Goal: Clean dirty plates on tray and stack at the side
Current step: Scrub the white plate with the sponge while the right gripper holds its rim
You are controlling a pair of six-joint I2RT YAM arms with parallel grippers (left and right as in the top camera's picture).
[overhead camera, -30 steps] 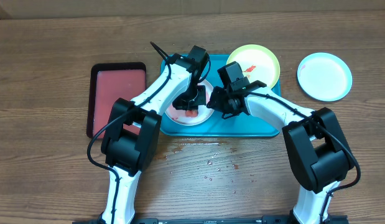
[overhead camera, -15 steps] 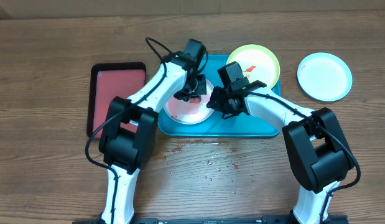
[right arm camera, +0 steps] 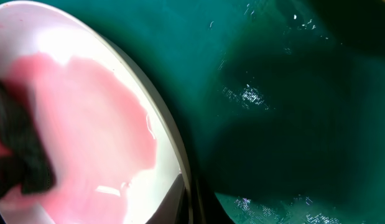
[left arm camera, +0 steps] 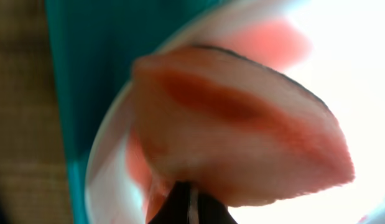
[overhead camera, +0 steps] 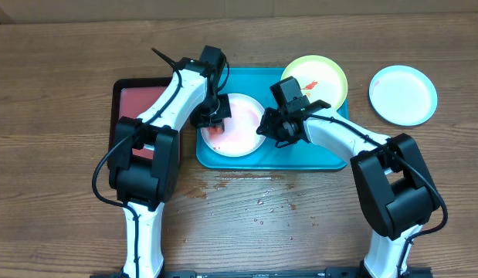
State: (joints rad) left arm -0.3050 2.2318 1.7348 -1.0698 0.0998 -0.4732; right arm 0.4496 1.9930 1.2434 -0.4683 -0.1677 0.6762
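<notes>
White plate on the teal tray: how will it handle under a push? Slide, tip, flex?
Probably slides: the white plate is wet with pink smear and lies on a glossy tray. Likely light and stiff; its shallow rim looks like rigid plastic. The right gripper at its rim, opposite the left gripper and its sponge, suggests it needs bracing.

— From overhead we look straight down on the whole table (overhead camera: 61, 224).
— Our left wrist view sits very close and blurred, probably at the white plate (left arm camera: 105, 186) rim. The right wrist view is just as near, at its opposite edge. All three share that plate and the tray (overhead camera: 285, 157).
</notes>
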